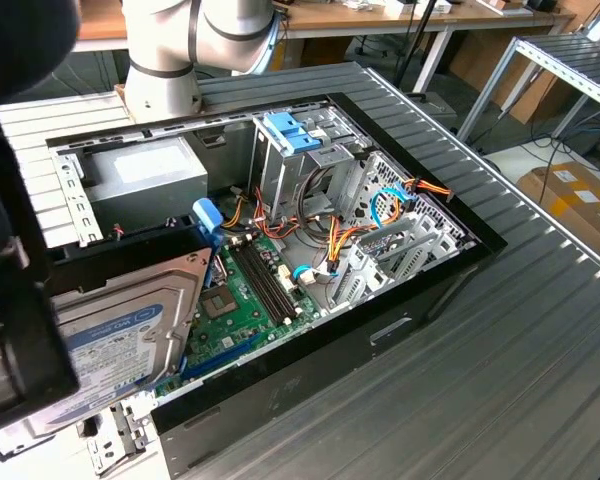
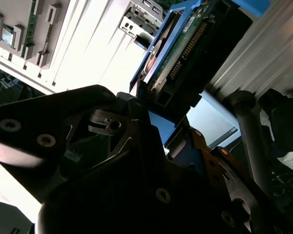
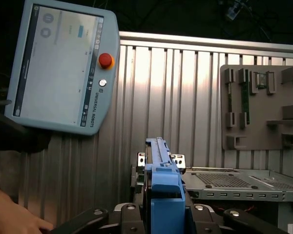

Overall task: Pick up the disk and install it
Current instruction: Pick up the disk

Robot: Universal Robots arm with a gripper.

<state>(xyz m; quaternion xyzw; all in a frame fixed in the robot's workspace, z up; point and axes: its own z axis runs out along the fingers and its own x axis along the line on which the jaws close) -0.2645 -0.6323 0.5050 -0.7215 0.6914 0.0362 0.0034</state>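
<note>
The end effector (image 3: 164, 213) is closed on the disk (image 1: 130, 318), apparently pinching it by one end between the blue side rails. This leaves the flat body and connector edge free, which suits sliding it into a bay. In the exterior view the disk hangs on edge at the lower left, over a corner of the open computer case (image 1: 480, 240) on the counter (image 1: 540, 360). It is above the motherboard (image 1: 250, 300) and well apart from the drive cage (image 1: 280, 165).
</note>
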